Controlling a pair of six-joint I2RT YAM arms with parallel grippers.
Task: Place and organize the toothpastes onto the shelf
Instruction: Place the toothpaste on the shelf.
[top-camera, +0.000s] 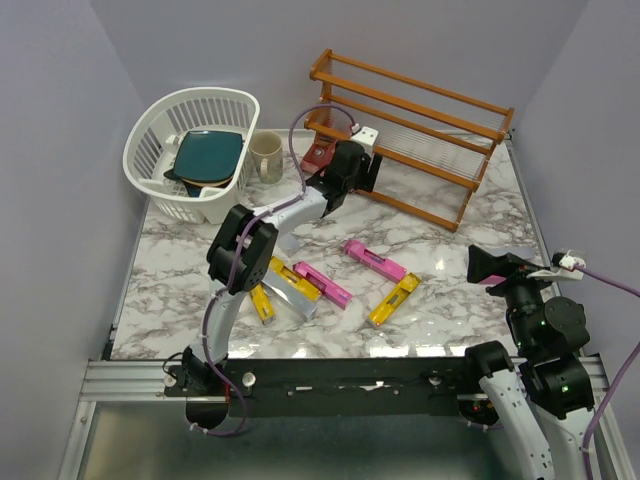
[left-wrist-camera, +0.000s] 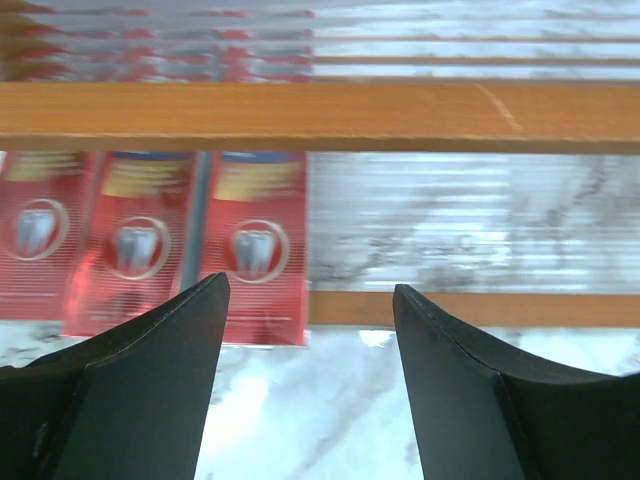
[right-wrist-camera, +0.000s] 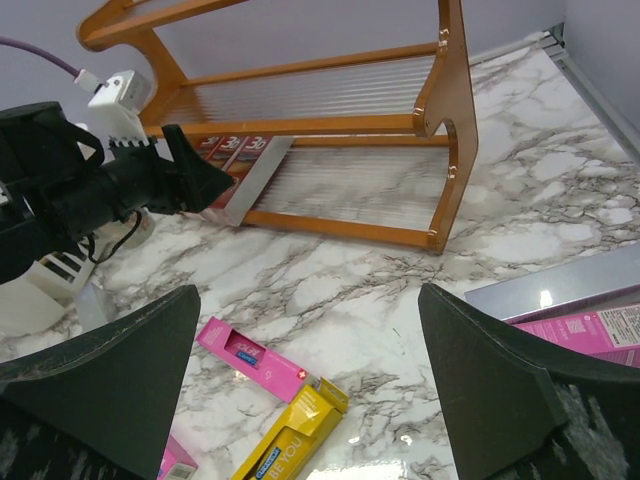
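The shelf (top-camera: 410, 130) stands at the back right. Three red toothpastes (left-wrist-camera: 255, 240) lie side by side at the left end of its bottom tier (right-wrist-camera: 235, 148). My left gripper (top-camera: 352, 172) hovers just in front of them, open (left-wrist-camera: 310, 290), with nothing between its fingers. Loose toothpastes lie mid-table: a pink one (top-camera: 374, 260), a yellow one (top-camera: 394, 300), and a cluster of pink (top-camera: 322, 283), yellow (top-camera: 293, 277) and silver (top-camera: 288, 296) ones. My right gripper (top-camera: 495, 265) hangs open (right-wrist-camera: 308, 300) above the table at the right, over bare marble, beside pink and silver cartons (right-wrist-camera: 590, 325).
A white basket (top-camera: 190, 150) holding teal plates sits at the back left, with a beige mug (top-camera: 266, 157) beside it. The shelf's front rail (left-wrist-camera: 320, 115) crosses just above my left fingers. Another yellow carton (top-camera: 261, 302) lies near the left arm.
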